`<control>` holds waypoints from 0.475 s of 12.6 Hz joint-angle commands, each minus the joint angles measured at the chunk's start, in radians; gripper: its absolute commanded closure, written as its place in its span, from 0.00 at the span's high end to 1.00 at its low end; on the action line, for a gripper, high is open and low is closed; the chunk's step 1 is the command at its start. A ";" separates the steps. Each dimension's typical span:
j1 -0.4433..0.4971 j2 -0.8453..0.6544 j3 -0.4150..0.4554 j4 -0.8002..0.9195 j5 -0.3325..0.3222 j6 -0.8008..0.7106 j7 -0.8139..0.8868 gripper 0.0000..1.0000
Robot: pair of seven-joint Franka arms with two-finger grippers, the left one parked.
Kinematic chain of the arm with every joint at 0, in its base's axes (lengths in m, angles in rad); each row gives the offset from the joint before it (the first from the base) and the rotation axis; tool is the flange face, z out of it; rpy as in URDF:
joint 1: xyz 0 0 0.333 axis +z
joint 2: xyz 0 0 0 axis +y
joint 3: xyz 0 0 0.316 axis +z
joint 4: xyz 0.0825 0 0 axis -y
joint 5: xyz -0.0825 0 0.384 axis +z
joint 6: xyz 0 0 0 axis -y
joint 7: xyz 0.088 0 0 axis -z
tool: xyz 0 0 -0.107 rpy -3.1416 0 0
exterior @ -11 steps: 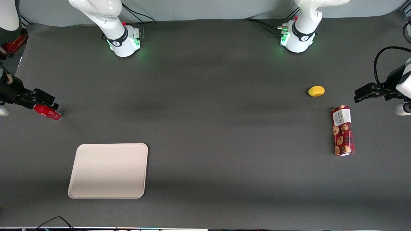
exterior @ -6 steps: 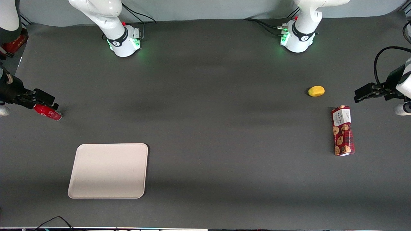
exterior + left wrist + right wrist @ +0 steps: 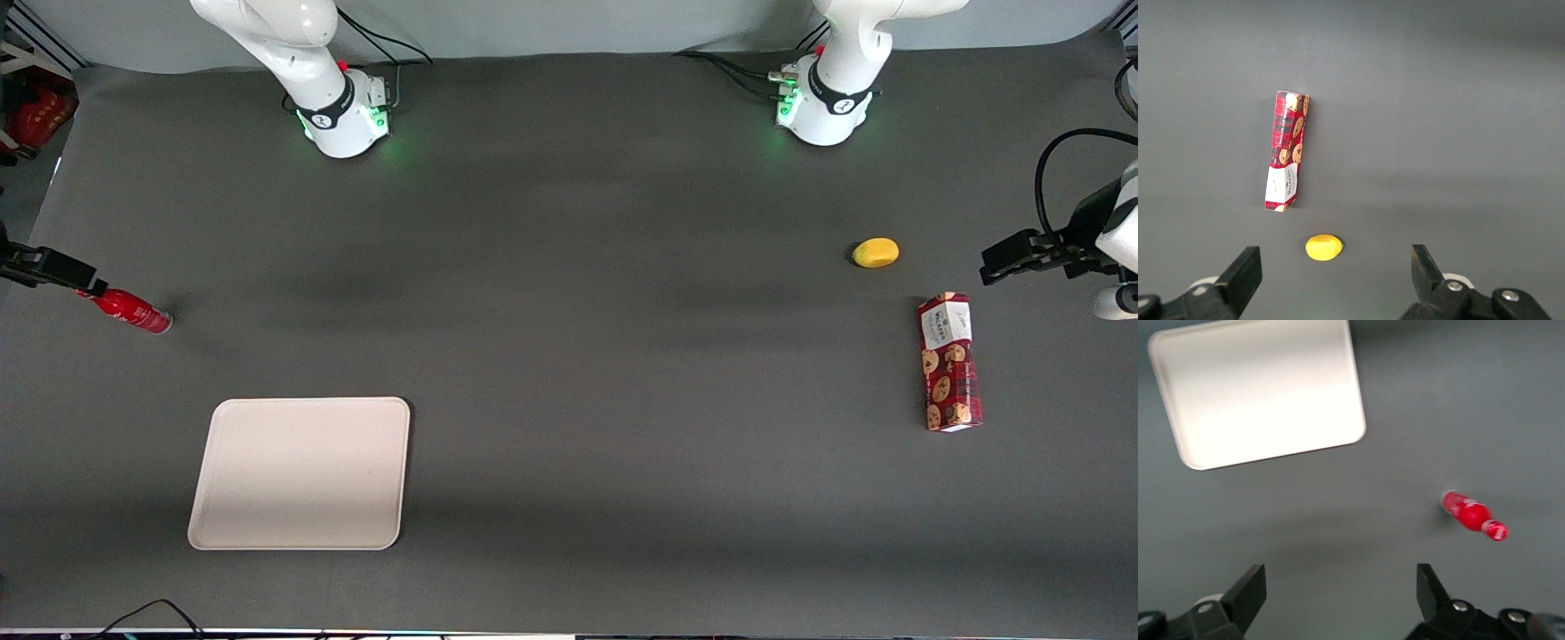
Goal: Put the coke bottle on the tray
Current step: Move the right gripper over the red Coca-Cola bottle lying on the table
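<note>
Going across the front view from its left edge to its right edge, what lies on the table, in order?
End effector, open above the table, at the neck end of the coke bottle → tray → yellow lemon-like fruit → cookie box.

Dark grey matte table (image 3: 569,267) bearing 4 objects.
Small red coke bottle (image 3: 132,311), cream-white rectangular tray (image 3: 300,473), yellow lemon (image 3: 876,252), red cookie box (image 3: 949,362); gripper (image 3: 1341,590) overhead.
</note>
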 commanded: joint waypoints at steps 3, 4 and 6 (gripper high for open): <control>-0.052 0.037 -0.149 -0.074 -0.025 0.101 -0.307 1.00; -0.056 0.025 -0.181 -0.140 -0.026 0.167 -0.350 1.00; -0.057 -0.001 -0.247 -0.262 -0.023 0.303 -0.451 1.00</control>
